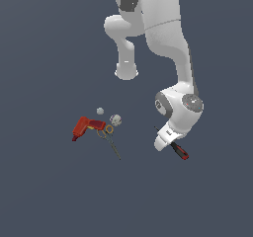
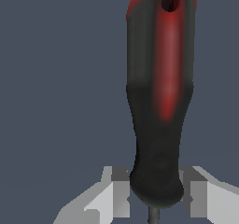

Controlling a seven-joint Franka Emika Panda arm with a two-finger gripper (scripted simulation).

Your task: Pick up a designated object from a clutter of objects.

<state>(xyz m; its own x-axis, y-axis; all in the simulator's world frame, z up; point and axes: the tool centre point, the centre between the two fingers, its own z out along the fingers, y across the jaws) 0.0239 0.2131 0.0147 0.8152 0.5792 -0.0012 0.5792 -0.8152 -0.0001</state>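
Screwdriver [image 2: 160, 106] filled most of the wrist view: a black handle with a red stripe down its length and a red end with a small hole in it. Its thin metal shaft just showed at the handle's narrow end. The gripper [image 2: 155, 196] sat at that narrow end, with one grey finger [image 2: 114, 195] on each side of the handle. The fingers stood close against the handle with slim gaps visible, so whether they actually clamped it could not be told.

In the exterior view the screwdriver [image 1: 179, 151] lay low over the dark grey floor [image 1: 49, 196], towards the exterior view's right, its red-tipped handle poking out from under the white arm [image 1: 170, 43]. The gripper [image 1: 165, 138] was down at the tool, mostly hidden by the wrist.

Well apart, towards the exterior view's left, sat the rest of the clutter. A red power drill [image 1: 87, 127] lay on its side. Touching it were thin grey scissors [image 1: 110, 139] with yellow-ringed handles, blades pointing away from the drill. Two small whitish round pieces [image 1: 100, 111] [image 1: 115, 119] sat just beyond them.
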